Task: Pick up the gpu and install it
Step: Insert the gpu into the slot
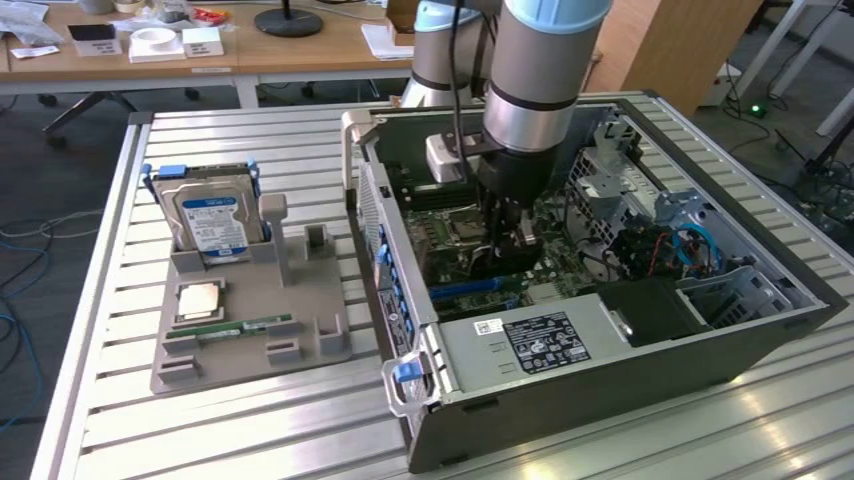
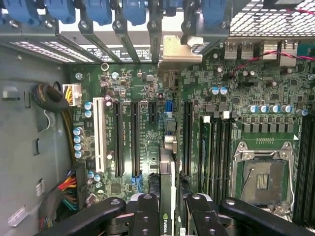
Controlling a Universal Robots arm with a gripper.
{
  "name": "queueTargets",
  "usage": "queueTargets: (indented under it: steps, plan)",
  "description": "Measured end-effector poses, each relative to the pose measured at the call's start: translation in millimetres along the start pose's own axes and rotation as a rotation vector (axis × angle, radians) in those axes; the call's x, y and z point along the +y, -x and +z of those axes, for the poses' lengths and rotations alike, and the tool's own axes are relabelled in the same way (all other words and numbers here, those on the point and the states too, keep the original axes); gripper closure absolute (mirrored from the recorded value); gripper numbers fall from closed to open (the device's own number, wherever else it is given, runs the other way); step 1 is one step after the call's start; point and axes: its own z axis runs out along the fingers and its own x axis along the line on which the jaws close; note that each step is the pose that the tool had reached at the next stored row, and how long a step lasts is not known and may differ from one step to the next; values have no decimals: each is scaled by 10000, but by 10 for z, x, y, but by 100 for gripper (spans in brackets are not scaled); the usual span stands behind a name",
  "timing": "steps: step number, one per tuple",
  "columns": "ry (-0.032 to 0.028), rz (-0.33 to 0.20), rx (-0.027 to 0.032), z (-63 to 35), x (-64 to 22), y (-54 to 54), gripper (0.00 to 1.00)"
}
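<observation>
The gpu (image 2: 168,172) stands on edge between my fingers, seen as a thin green strip with a small logo. It runs down over the motherboard (image 2: 133,128) between two long black slots. Its silver end bracket (image 2: 179,49) sits at the row of rear slot openings with blue clips. My gripper (image 2: 170,216) is shut on the card, one black finger (image 2: 145,214) on each side. In the exterior view the gripper (image 1: 514,240) reaches deep into the open computer case (image 1: 747,330), low over the board. Whether the card is seated in a slot I cannot tell.
On the exterior view's left a grey holder (image 1: 247,330) carries a hard drive (image 1: 214,220), a processor chip (image 1: 200,298) and a memory stick (image 1: 240,326). Inside the case are an empty processor socket (image 2: 261,179), cable bundles (image 2: 64,191), a drive cage (image 1: 681,240) and a labelled power supply (image 1: 534,345).
</observation>
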Motion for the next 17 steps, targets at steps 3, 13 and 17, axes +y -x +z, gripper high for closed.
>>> queueTargets:
  steps: [3, 13, 17]
  plan:
    - [-3, 0, -3, 20, 23, 0, 74]
    - [-3, -1, -3, 37, 68, -2, 74]
    - [-2, -1, -2, 37, 84, -2, 74]
